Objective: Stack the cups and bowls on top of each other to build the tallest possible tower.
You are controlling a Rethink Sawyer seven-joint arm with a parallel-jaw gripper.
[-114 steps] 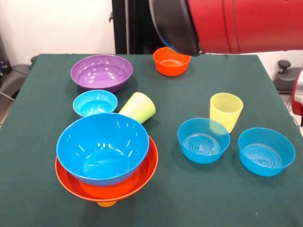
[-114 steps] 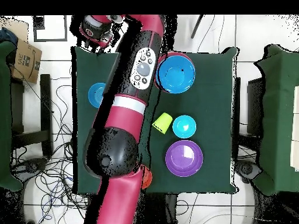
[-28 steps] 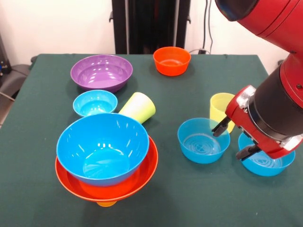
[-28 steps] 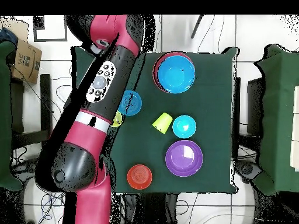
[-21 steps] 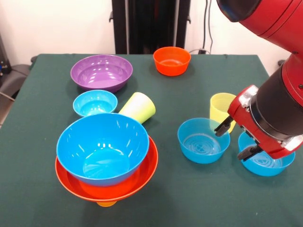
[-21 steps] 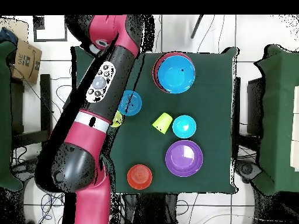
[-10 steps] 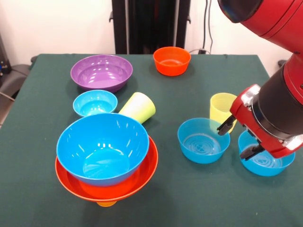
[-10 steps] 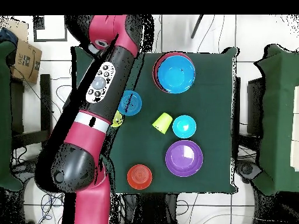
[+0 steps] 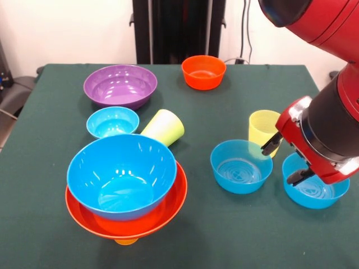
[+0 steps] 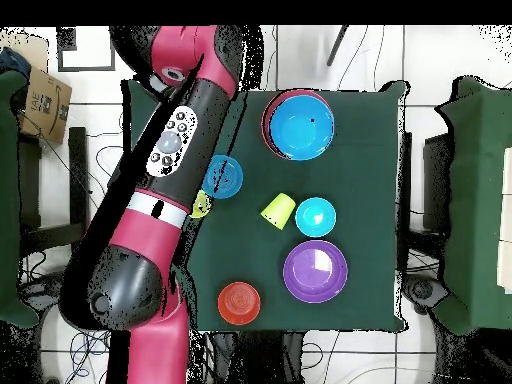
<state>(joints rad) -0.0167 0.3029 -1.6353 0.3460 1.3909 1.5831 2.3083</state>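
Note:
The tower stands front left: a large blue bowl (image 9: 120,174) nested in a wider orange bowl (image 9: 168,210) over an orange cup (image 9: 126,241). It also shows in the overhead view (image 10: 300,123). My gripper (image 9: 285,161) is open and empty, low at the right, between two medium blue bowls (image 9: 240,166) (image 9: 314,190), and covers part of the right one. The pale yellow cup (image 9: 262,128) stands upright just behind it. The lime green cup (image 9: 164,127) lies on its side by the small blue bowl (image 9: 112,121). In the overhead view the arm hides the gripper.
A large purple bowl (image 9: 120,85) and a small orange bowl (image 9: 203,72) sit at the table's far side. The red arm (image 9: 331,129) fills the right side above the table. Cables and a cardboard box (image 10: 40,100) lie on the floor around the table.
The arm has swung down from above the table's far side to the right side. In the last half second the open gripper has shifted slightly right. No cup or bowl has moved.

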